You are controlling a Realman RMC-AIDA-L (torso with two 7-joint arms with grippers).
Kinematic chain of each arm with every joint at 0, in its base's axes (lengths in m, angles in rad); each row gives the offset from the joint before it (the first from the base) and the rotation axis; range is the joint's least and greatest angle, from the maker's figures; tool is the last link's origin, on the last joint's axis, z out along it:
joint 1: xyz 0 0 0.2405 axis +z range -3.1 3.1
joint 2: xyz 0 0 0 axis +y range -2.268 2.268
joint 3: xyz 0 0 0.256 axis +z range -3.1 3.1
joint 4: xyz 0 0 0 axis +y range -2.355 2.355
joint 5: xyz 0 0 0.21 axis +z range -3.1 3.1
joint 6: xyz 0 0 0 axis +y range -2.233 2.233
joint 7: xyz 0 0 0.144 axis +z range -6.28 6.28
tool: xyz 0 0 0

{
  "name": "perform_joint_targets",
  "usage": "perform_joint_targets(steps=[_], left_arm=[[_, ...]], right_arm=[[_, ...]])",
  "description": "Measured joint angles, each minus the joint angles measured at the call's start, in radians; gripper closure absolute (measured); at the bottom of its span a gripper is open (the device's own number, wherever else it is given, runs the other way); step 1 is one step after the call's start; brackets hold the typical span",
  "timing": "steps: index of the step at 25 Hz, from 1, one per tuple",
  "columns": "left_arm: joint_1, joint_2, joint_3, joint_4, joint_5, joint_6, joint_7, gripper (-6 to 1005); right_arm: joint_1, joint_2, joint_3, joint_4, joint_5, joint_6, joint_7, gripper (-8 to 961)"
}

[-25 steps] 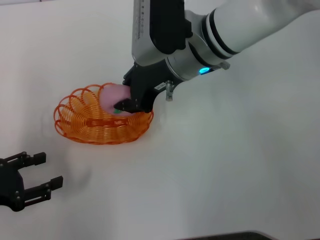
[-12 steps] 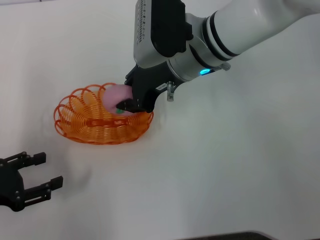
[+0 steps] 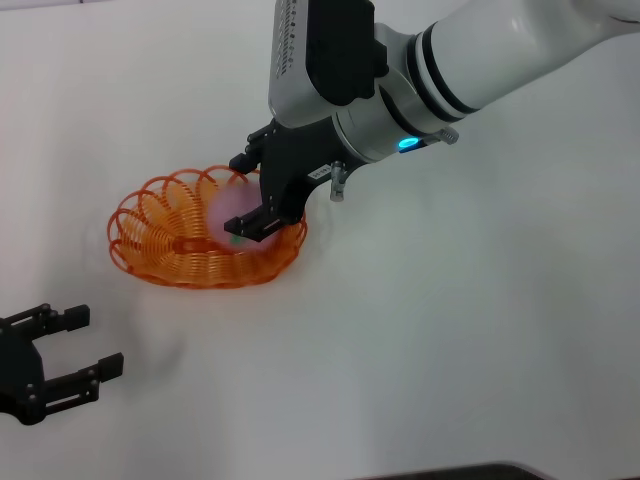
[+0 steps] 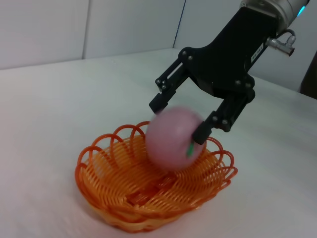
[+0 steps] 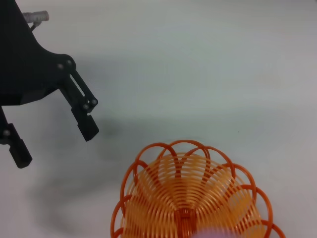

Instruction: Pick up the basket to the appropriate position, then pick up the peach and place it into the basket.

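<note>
Jaws of right gripper (image 3: 250, 195) spread, released, poised over basket's right side; jaws of left gripper (image 3: 75, 348) also apart, empty, parked at near left. White desk (image 3: 480, 330) carries orange basket (image 3: 165, 255), centre-left. Peach (image 4: 174, 140) blurred, apparently dropping into basket; contact with wire unclear. Step: placing peach, release done. Next: lift right arm clear without snagging rim. Peach partly hidden behind jaws in head view.

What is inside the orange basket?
The pink peach is inside the basket, just under the right gripper, whose fingers are spread open. The peach hides part of the basket's floor; the wire floor beside it is bare.
</note>
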Motion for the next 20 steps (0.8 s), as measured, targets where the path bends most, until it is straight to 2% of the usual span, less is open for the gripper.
perform_joint_targets(steps=[6,11,14,20], left_arm=[[0.007,0.001,-0.003,0.005,0.000,0.001,0.000,247],[0.009,0.002,-0.003,0.006,0.000,0.000,0.000,247],[0.010,0.002,-0.003,0.006,0.000,0.000,0.000,247],[0.006,0.002,-0.002,0.005,0.000,-0.001,0.000,247]], right_arm=[[0.000,0.000,0.001,0.000,0.000,0.015,0.000,49],[-0.003,0.000,0.001,-0.001,0.000,0.017,-0.001,-2],[-0.017,0.000,0.003,-0.019,0.008,0.012,-0.010,0],[-0.115,-0.009,0.074,-0.119,0.072,-0.062,-0.058,5]])
